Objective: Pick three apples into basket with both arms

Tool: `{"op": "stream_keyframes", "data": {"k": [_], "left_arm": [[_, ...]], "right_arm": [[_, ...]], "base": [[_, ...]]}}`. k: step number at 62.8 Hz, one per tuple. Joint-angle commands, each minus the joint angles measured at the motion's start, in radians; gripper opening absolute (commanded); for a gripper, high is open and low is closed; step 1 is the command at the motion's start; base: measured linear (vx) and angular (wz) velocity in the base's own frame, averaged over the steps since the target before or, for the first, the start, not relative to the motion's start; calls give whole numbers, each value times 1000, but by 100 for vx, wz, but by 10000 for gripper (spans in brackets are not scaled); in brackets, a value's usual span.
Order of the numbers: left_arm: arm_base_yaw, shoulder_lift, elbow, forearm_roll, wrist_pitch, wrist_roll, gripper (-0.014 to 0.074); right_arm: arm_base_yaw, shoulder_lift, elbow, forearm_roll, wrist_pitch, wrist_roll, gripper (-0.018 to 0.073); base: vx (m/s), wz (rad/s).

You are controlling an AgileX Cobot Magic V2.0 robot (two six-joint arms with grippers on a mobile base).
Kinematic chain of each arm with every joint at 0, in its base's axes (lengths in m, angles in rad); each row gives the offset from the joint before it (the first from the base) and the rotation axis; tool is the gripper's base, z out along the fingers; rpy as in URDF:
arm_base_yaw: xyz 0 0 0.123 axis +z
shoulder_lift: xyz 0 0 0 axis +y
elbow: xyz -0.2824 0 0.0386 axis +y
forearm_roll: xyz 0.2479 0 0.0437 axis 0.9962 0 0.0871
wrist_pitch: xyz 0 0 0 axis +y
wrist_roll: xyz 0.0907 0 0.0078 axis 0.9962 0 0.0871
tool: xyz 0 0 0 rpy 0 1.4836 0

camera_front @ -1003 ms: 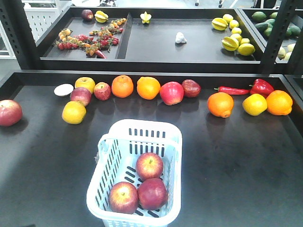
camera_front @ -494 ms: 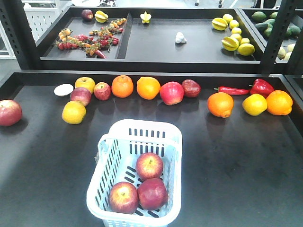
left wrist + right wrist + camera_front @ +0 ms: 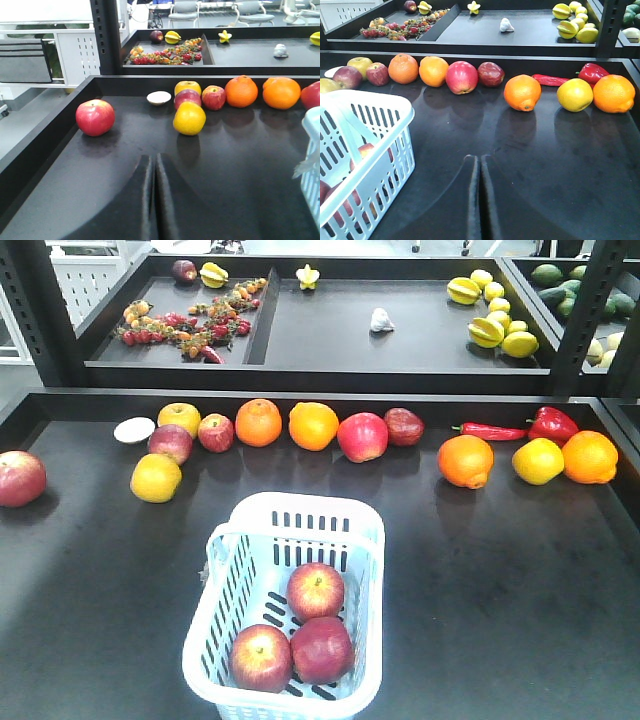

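Three apples point(image 3: 293, 631) sit in basket point(image 3: 300, 515), desk 6 o'clock; task looks done. Left end effector point(image 3: 154, 172) and right end effector point(image 3: 480, 172) both closed, apparently empty. Next: retract only.

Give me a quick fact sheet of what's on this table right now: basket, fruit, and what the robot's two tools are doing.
basket: pale slotted plastic, near front edge of the black table
apples in basket: three dark-red ones, two in front touching, one behind
apple left outside: alone at far left of the table
back row: oranges, apples, yellow fruit, red peppers
left tool: fingers shut together, holding nothing
right tool: fingers shut together, holding nothing
task status: looks done
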Motion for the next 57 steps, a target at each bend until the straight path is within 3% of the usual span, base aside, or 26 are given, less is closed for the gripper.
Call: {"op": "stream_keyframes", "data": {"k": [1, 15, 45, 57], "left_arm": [[2, -21, 27, -12, -137, -8, -6], [-15, -36, 30, -2, -93, 0, -6], [-192, -36, 30, -12, -95, 29, -6], [-198, -36, 30, -12, -95, 18, -6]], "right_arm": [[-4, 9, -29, -3, -79, -4, -9], [-4, 9, -29, -3, -79, -4, -9], [-4, 9, -29, -3, -79, -4, -9], [-4, 9, -29, -3, -79, -4, -9]], "base": [[0, 0], [0, 0], [0, 0], [0, 0]]}}
